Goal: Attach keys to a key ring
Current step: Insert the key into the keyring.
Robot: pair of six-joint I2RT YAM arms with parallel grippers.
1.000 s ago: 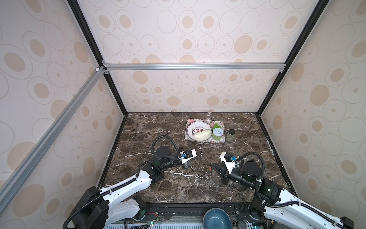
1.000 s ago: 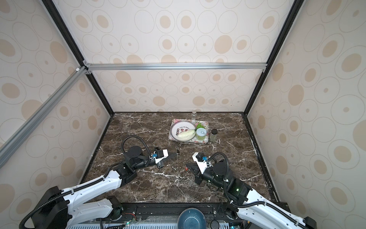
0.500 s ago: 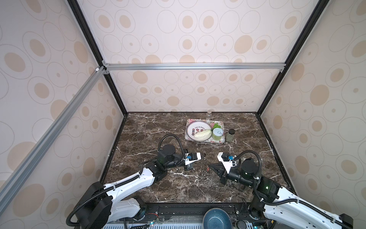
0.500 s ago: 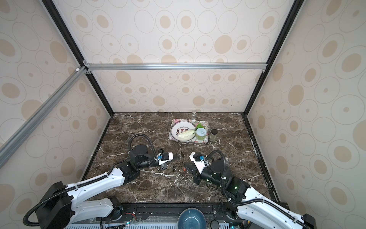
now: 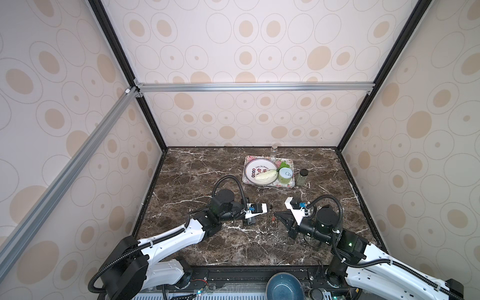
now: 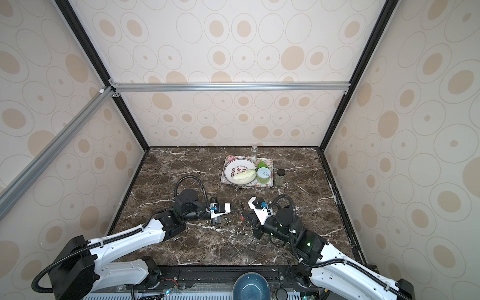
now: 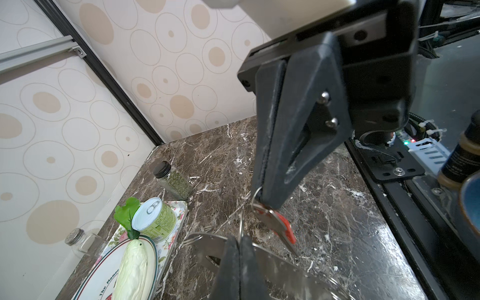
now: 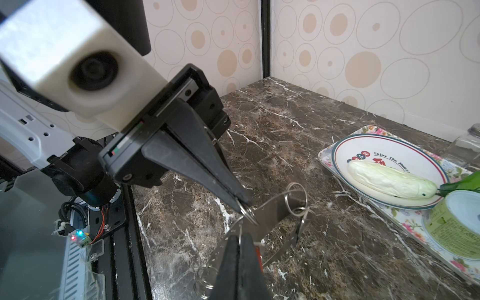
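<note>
The key ring [image 8: 270, 213] is a flat grey plate held well above the marble, also showing in the left wrist view [image 7: 280, 267]. My left gripper [image 7: 240, 237] is shut on a small wire ring on the plate's rim; the right wrist view shows its tip [image 8: 242, 205] there. My right gripper [image 8: 240, 235] is shut on the thin wire loop of the red-tagged key [image 7: 283, 228], which hangs under its tip [image 7: 267, 202]. In both top views the two grippers [image 5: 268, 207] [image 5: 276, 214] meet tip to tip at mid-table, with a speck of red [image 6: 242, 219] below them.
A flowered tray [image 5: 291, 184] at the back holds a plate [image 5: 250, 168], a pale cabbage [image 5: 265, 176] and a green can [image 5: 285, 175]. A spice jar [image 5: 302, 178] stands beside it, a glass shaker [image 5: 274, 148] by the back wall. A blue bowl [image 5: 284, 287] sits past the front edge.
The left arm has swung right, bringing its gripper up to the right gripper. The right gripper has edged slightly left. Both have stayed shut.
</note>
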